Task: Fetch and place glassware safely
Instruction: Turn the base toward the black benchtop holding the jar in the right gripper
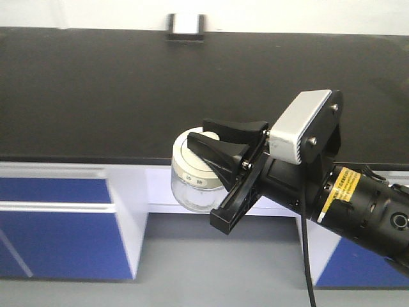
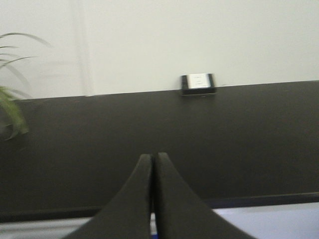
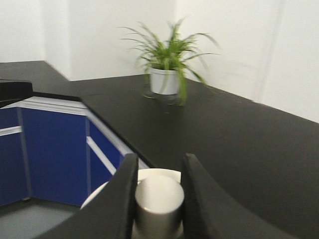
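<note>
The glass jar (image 1: 190, 185) is small, squat and clear, with a cream-white round lid (image 1: 188, 161). My right gripper (image 1: 220, 142) is shut on the lid's central knob (image 3: 158, 201) and holds the jar in the air, in front of the black counter's front edge (image 1: 96, 157). In the right wrist view the two black fingers (image 3: 122, 199) press the knob from both sides, with the lid (image 3: 149, 175) showing behind. My left gripper (image 2: 152, 158) is shut and empty, pointing at the counter; it does not show in the front view.
The black counter (image 1: 128, 89) runs across the room, with blue-fronted cabinets (image 1: 57, 224) below it. A small box-like fixture (image 1: 185, 27) sits at the back wall. A potted plant (image 3: 167, 74) stands on the counter. Grey floor lies below.
</note>
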Controlling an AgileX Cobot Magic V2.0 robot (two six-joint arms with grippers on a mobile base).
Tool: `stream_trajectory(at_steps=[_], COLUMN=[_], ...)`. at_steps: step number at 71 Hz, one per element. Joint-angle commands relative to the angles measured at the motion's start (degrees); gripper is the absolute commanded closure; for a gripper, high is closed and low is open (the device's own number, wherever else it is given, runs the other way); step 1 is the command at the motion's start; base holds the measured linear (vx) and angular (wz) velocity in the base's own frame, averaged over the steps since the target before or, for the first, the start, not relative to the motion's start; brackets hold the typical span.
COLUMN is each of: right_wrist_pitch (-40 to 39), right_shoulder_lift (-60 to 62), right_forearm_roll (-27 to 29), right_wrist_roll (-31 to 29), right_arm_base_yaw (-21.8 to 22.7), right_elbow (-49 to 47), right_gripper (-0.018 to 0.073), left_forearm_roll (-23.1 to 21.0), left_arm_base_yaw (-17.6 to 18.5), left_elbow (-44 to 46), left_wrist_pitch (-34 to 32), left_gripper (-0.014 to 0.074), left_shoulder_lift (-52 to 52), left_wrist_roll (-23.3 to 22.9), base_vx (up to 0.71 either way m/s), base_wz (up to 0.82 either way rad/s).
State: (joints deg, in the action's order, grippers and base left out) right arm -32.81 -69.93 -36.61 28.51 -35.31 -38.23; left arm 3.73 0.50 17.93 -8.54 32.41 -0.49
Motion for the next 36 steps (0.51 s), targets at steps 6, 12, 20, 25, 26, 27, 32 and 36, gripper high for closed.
stream_trajectory(at_steps=[6, 12, 20, 25, 26, 27, 32, 36], right_wrist_pitch=[-5.21, -5.21, -5.21, -5.21, -5.21, -5.21, -5.21, -5.21], right_shoulder_lift=[1.69, 1.69, 1.69, 1.69, 1.69, 1.69, 1.69, 1.69], right_forearm_roll=[1.41, 1.41, 1.41, 1.41, 1.41, 1.41, 1.41, 1.41], right_wrist_roll=[-0.17, -0.17, -0.17, -0.17, -0.17, -0.17, -0.17, -0.17], right_arm_base_yaw=[-0.03, -0.03, -0.03, -0.03, -0.03, -0.03, -0.03, -0.03], right_elbow=[-1.75, -1.75, -1.75, -1.75, -1.75, -1.75, -1.75, -1.75], right_gripper=[0.0563, 0.0563, 0.0563, 0.0563, 0.0563, 0.0563, 0.0563, 0.0563], left_forearm_roll=[-0.39, -0.39, -0.39, -0.39, -0.39, -0.39, -0.39, -0.39], left_arm_base_yaw=[0.33, 0.33, 0.33, 0.33, 0.33, 0.33, 0.33, 0.33], left_elbow=[1.47, 1.47, 1.47, 1.47, 1.47, 1.47, 1.47, 1.47], left_wrist_pitch=[-4.03, -4.03, -4.03, -4.03, -4.03, -4.03, -4.03, -4.03], left_gripper=[0.0603, 0.0603, 0.0603, 0.0603, 0.0603, 0.0603, 0.0603, 0.0603], left_shoulder_lift=[-0.08, -0.08, -0.08, -0.08, -0.08, -0.08, -0.08, -0.08], left_wrist_roll=[-0.54, -0.54, -0.54, -0.54, -0.54, -0.54, -0.54, -0.54], base_vx=[0.14, 0.14, 0.14, 0.14, 0.14, 0.14, 0.15, 0.16], base_wz=[-0.61, -0.49, -0.38, -0.29, -0.25, -0.25, -0.21, -0.16])
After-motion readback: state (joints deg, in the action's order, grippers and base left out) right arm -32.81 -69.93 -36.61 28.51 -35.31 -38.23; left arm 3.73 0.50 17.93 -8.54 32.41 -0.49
